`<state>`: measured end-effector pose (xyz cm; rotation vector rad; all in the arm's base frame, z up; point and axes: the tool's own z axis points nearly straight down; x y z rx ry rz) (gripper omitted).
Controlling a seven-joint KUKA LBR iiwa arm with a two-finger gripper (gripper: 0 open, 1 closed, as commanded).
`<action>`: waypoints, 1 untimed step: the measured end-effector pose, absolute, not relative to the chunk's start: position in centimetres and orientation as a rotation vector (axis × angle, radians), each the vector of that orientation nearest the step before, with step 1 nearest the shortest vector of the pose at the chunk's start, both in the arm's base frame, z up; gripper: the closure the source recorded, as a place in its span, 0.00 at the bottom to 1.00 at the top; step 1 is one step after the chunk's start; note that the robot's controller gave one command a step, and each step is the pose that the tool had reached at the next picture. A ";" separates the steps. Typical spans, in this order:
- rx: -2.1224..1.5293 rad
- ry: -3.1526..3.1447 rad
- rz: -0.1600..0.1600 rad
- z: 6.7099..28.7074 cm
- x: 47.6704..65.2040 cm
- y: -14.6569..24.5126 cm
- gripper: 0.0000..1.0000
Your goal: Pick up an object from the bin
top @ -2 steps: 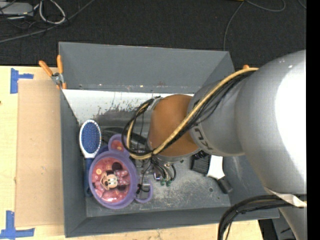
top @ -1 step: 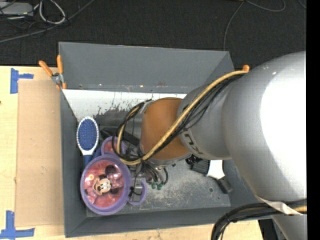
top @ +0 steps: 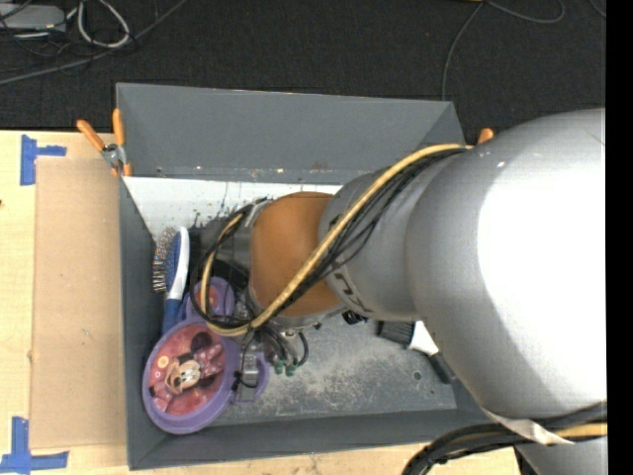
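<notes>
Black floor strewn with loose cables forms the background; in front of it, on a light wooden surface with a flat cardboard sheet at the left, sits one grey metal bin [top: 287, 127] with sloped walls and a scuffed floor dusted with dark specks. Item nearest the gripper: one round purple dish [top: 183, 379], its face printed with a pink cartoon mouse wearing a bow, lying flat in the bin's near-left corner and touching the left wall. Gripper [top: 265, 356]: one, lowered to the bin floor just beside the dish's right rim, where small metal parts and a bit of green show beneath the wrist; whether it is spread or closed cannot be told, since the wrist's orange cover [top: 282, 250] and a loop of black and yellow cables [top: 326, 250] hide it from above, and nothing is seen gripped. A further patch of purple shows under the cable loop just behind the dish; whether it belongs to the dish cannot be told. Brush [top: 176, 265]: one, blue-handled with a row of bristles, lying lengthwise along the left wall, its handle end reaching the dish's far rim. Black-and-white object [top: 407, 334]: one, on the floor at the right, partly covered by the arm [top: 514, 265], kind not identifiable. Small dark piece [top: 441, 372]: one, near the right front corner, just beside the black-and-white object. Obstruction: the arm's large silver body spans the bin's right half, hiding the floor there.
</notes>
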<state>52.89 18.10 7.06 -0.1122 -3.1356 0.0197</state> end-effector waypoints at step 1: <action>-0.041 -3.138 0.019 7.0 53.9 19.5 0.00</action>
